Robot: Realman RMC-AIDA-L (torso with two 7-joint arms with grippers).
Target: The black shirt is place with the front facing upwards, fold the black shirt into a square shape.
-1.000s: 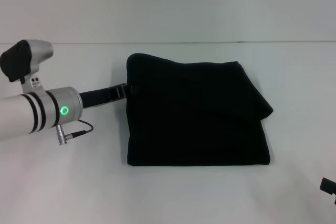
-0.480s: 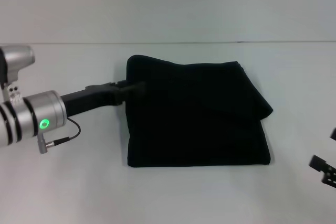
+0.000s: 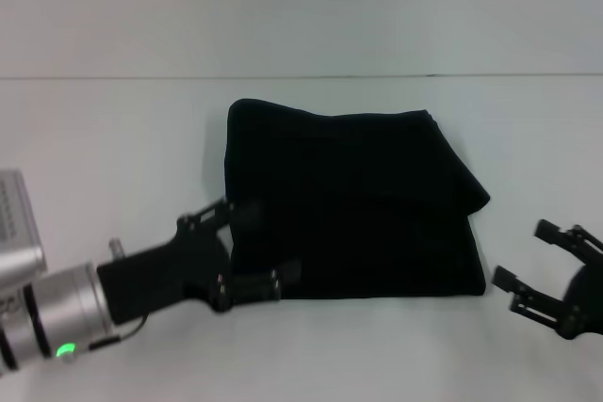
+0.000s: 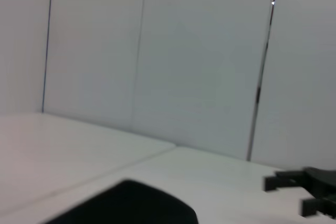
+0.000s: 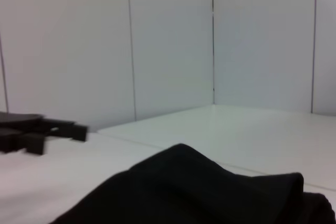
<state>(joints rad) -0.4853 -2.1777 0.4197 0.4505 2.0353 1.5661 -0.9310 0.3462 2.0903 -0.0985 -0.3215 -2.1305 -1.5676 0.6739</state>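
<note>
- Head view shows the black shirt (image 3: 353, 204) lying flat near the middle of the white table (image 3: 122, 138), already gathered into a rough rectangle of several layers, with no lettering showing.
- Its far right corner looks uneven: a layer bulges out past the shirt's right edge, so the outline is not yet a clean square.
- At the shirt's near left corner sits the left gripper (image 3: 252, 247), fingers spread, one fingertip level with the left edge and the other by the front edge; contact cannot be confirmed.
- Just off the shirt's near right corner is the right gripper (image 3: 545, 265), fingers spread and clear of the cloth.
- Right wrist view looks across the shirt's rumpled top fold (image 5: 210, 192), with the left gripper beyond it.
- Judged from its drape, the shirt is soft, light and limp; stacked layers may slide apart if dragged.
- The best hold is probably a pinch through all layers at the near corners, one per gripper, lifting both evenly.
</note>
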